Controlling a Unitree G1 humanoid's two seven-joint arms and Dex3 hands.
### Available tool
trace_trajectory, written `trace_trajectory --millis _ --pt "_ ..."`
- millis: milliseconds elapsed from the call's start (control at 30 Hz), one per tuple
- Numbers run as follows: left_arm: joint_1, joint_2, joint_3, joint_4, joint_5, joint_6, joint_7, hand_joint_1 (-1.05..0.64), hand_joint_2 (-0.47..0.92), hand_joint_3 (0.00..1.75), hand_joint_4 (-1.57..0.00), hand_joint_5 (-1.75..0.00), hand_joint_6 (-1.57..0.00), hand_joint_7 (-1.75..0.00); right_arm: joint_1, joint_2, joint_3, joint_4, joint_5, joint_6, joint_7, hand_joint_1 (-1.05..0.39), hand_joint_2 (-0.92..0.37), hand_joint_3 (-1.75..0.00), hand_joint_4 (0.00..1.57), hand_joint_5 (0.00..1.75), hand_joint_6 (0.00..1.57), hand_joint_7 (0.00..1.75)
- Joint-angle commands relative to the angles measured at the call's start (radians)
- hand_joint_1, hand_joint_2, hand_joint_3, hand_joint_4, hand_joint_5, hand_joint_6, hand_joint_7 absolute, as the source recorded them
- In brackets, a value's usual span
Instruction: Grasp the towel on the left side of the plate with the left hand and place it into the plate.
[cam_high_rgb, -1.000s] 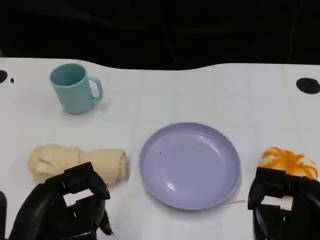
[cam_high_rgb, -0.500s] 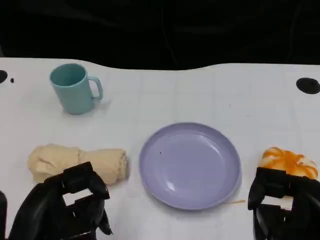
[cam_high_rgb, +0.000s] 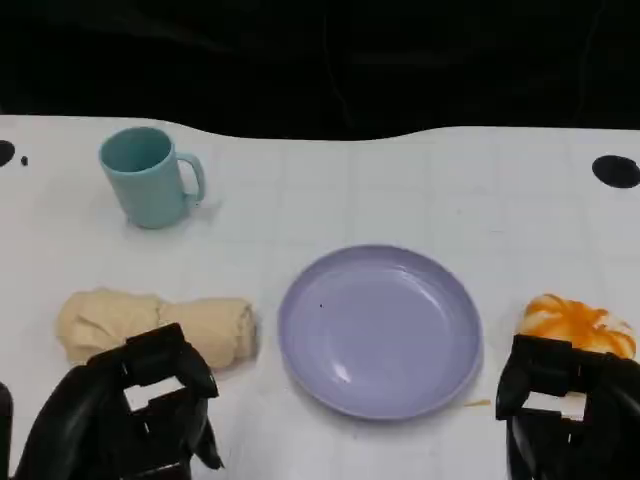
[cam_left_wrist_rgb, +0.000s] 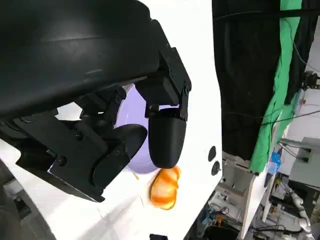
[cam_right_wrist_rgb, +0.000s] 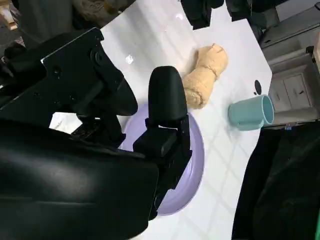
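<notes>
One rolled beige cloth towel (cam_high_rgb: 155, 325) lies left of the round lilac plate (cam_high_rgb: 380, 330); the empty left robot hand (cam_high_rgb: 135, 415), fingers nearly closed, hides its near edge.

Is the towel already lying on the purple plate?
No, the towel lies on the table left of the plate, which holds nothing.
</notes>
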Motion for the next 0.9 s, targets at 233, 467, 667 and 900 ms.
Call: trace_trajectory --millis 233,467,667,900 --pt "0.01 0.005 0.008 -0.012 0.117 -0.11 0.036 -0.22 0.82 0.5 -0.76 -0.91 -0.9 -0.28 0.009 0.007 0.022 -0.037 0.004 0.015 -0.018 0.04 -0.52 -1.4 0.81 1.75 0.68 1.63" --pt "-0.014 0.074 -0.029 -0.05 0.364 -0.229 0.047 -0.32 0.92 0.23 -0.61 -0.5 -0.71 -0.01 0.029 0.017 0.022 -0.059 0.019 0.017 -0.019 0.06 -0.53 -1.42 0.84 1.75 0.68 1.64" --pt "-0.087 0.241 -0.069 -0.103 0.646 -0.179 0.018 -0.4 0.92 0.19 -0.41 -0.36 -0.47 0.0 0.029 0.016 0.015 -0.076 0.027 0.039 -0.031 0.05 -0.53 -1.41 0.83 1.75 0.68 1.64" --pt "-0.21 0.42 -0.224 -0.04 1.096 -0.168 -0.045 -0.56 0.92 0.12 -0.29 -0.3 -0.34 0.0 0.022 0.012 0.011 -0.082 0.034 0.052 -0.035 0.06 -0.52 -1.42 0.82 1.75 0.68 1.64"
